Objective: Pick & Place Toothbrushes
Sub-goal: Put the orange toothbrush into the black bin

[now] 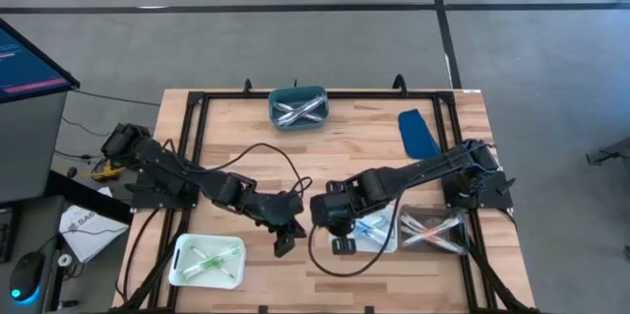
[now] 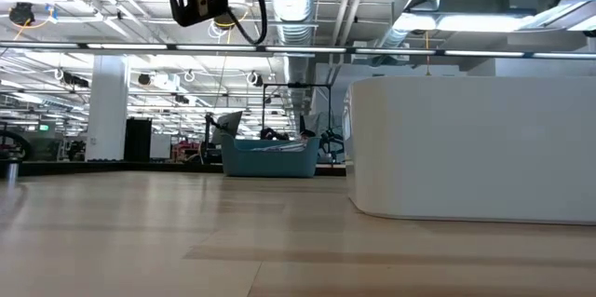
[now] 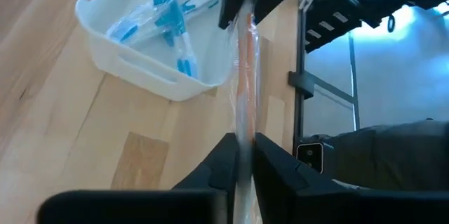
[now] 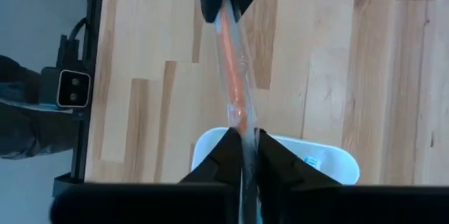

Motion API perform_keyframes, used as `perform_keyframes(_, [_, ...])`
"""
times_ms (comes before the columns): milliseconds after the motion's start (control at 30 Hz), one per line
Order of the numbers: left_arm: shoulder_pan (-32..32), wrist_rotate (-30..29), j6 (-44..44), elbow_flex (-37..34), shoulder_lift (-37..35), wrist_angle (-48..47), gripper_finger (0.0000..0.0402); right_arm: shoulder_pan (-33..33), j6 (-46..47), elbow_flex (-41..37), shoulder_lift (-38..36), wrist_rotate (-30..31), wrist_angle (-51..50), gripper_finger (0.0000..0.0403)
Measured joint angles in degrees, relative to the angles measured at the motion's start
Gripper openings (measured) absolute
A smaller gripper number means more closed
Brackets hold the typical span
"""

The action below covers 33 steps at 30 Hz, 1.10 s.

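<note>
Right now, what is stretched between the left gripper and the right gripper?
An orange toothbrush in clear wrap spans from the left gripper to the right gripper, both pinching it above bare wood; both wrist views show this.

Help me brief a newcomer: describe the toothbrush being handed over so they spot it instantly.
Look above the wooden table, between the two arms. The wrapped orange toothbrush spans the gap, pinched by the left hand and right hand. Unlike the others, it lies in no tray.

The table [image 1: 325,157] looks like butcher-block wood, pale strips with a smooth satin finish, framed by matt black metal rails [image 1: 197,147]. The orange toothbrush [image 4: 233,76] sits in a clear, crinkly, glossy plastic wrapper, pinched between matt black fingers [image 4: 224,155]. The white tray [image 3: 154,76] is smooth, slightly shiny plastic, as is the teal bin [image 1: 297,107] at 12 o'clock.
</note>
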Motion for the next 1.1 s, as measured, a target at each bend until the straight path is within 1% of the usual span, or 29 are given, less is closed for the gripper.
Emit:
perform_keyframes(67, [0.0, -0.2, 1.2, -0.1, -0.2, 1.5, 0.0043, 0.0, 0.2, 0.0, 0.0, -0.2, -0.2, 0.0021])
perform_keyframes(200, [0.1, -0.4, 2.5, -0.1, -1.4, 5.5, 0.0077, 0.3, 0.1, 0.0, -0.1, -0.2, -0.3, 0.0009])
perform_keyframes(267, [0.2, -0.3, 2.8, 0.1, -2.2, 8.7, 0.0094, 0.4, 0.0, 0.0, 0.0, 0.6, -0.1, 0.0011])
perform_keyframes(400, [0.4, -0.7, 3.2, 0.1, -3.7, 10.2, 0.0130, 0.4, 0.0, -0.1, 0.0, 1.0, -0.1, 0.0009])
perform_keyframes(533, [0.6, -3.3, 4.2, 0.1, -5.8, 12.0, 0.0165, 1.4, -0.5, -0.1, -0.1, 1.1, 0.0, 0.0009])
perform_keyframes(633, [0.6, -5.9, 4.4, 0.0, -7.0, 11.7, 0.0183, 2.3, -0.5, -0.1, -0.9, 1.6, -0.9, 0.0009])
perform_keyframes(733, [0.6, -9.2, 4.7, -0.1, -8.2, 11.9, 0.0193, 3.7, -0.8, -0.2, -2.5, 2.5, -1.6, 0.0009])
perform_keyframes(900, [0.6, -14.5, 5.7, -0.1, -8.6, 12.1, 0.0194, 7.2, -0.7, -3.2, -7.2, 7.2, -3.0, 0.0009])
perform_keyframes(1000, [0.6, -17.5, 5.7, -0.1, -8.6, 12.5, 0.0191, 8.7, 0.4, -8.4, -11.4, 9.1, -2.8, 0.0009])
perform_keyframes(1100, [0.6, -19.7, 5.6, -0.1, -8.6, 13.6, 0.0188, 9.7, 3.2, -16.5, -16.8, 9.2, -0.4, 0.0009])
